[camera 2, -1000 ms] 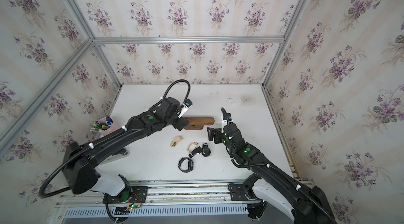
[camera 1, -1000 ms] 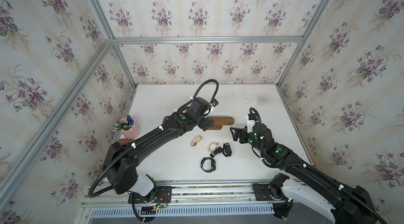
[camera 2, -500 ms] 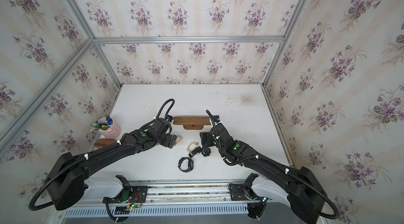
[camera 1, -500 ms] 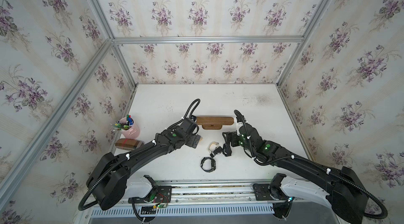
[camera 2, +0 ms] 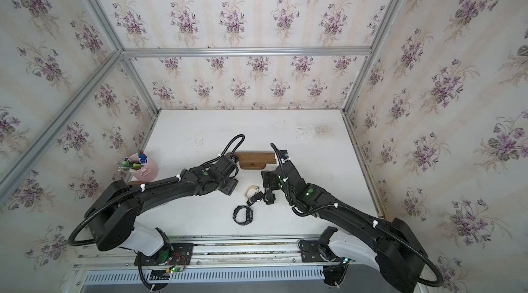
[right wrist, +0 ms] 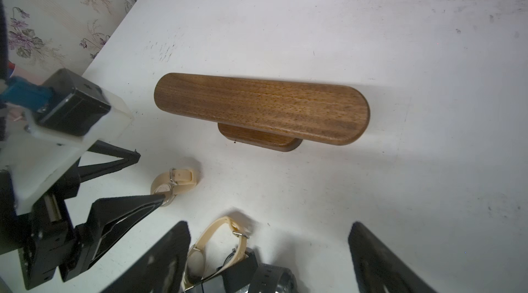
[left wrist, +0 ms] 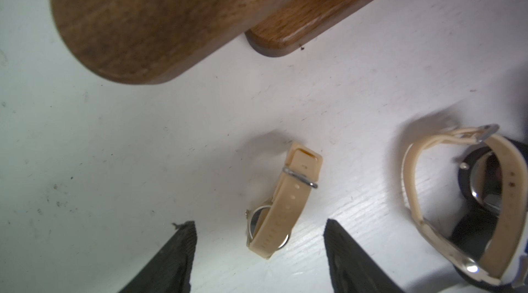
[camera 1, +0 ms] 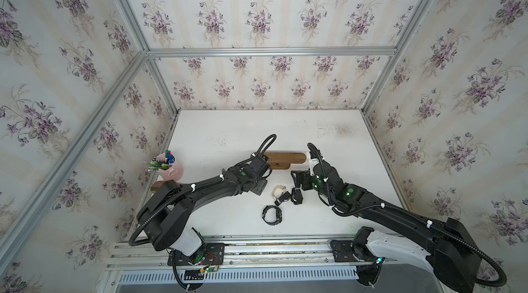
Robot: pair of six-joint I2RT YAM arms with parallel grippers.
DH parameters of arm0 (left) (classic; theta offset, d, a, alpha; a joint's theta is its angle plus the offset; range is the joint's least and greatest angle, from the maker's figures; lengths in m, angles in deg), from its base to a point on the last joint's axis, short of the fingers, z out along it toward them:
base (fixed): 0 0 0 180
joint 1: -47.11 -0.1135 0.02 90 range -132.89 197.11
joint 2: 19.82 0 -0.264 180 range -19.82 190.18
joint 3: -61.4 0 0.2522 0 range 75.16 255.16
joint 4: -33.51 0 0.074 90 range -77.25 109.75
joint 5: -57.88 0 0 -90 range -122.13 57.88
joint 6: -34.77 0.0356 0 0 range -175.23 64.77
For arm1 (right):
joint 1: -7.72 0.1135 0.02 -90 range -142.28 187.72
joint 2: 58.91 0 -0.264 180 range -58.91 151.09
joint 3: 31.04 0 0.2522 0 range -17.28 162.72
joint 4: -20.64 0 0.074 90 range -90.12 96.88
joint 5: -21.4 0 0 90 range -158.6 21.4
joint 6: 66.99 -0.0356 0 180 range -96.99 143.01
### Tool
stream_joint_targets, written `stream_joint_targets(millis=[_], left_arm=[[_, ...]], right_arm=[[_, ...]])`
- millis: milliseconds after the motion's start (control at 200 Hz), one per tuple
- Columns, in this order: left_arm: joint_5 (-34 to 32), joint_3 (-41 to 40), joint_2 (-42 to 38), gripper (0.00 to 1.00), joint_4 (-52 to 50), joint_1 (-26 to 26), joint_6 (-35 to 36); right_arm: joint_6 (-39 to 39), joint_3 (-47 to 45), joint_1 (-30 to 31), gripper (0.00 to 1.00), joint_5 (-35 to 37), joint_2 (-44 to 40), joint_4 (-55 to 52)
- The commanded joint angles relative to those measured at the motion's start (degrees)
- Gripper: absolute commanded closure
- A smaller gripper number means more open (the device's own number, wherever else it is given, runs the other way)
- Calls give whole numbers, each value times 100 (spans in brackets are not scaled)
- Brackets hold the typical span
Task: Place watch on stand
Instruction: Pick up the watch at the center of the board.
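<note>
The small beige watch, laid on the bench just robot-side of the stand, is straddled, unpinched, by the spread left claw, the right claw likewise spread and empty; it could be flicked away by an off-centre squeeze; counted: five watches (this, a bigger beige watch, three black watches), one stand, two claws.

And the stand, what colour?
The stand is dark brown wood, clearest in the right wrist view.

We are looking into a robot lab's test cell dressed as a home: floral wallpaper panels are hanging in an aluminium frame around a white table, with robot arms sitting on a near-edge rail.
</note>
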Motion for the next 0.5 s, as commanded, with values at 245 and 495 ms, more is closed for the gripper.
stream_joint_targets(millis=[245,495], left_arm=[[-563,337,536,59,-169,164,-50],[-923,474,639,77,-291,235,-159]], right_arm=[[-15,-15,1,13,114,14,192],[-6,-32,5,14,107,23,211]])
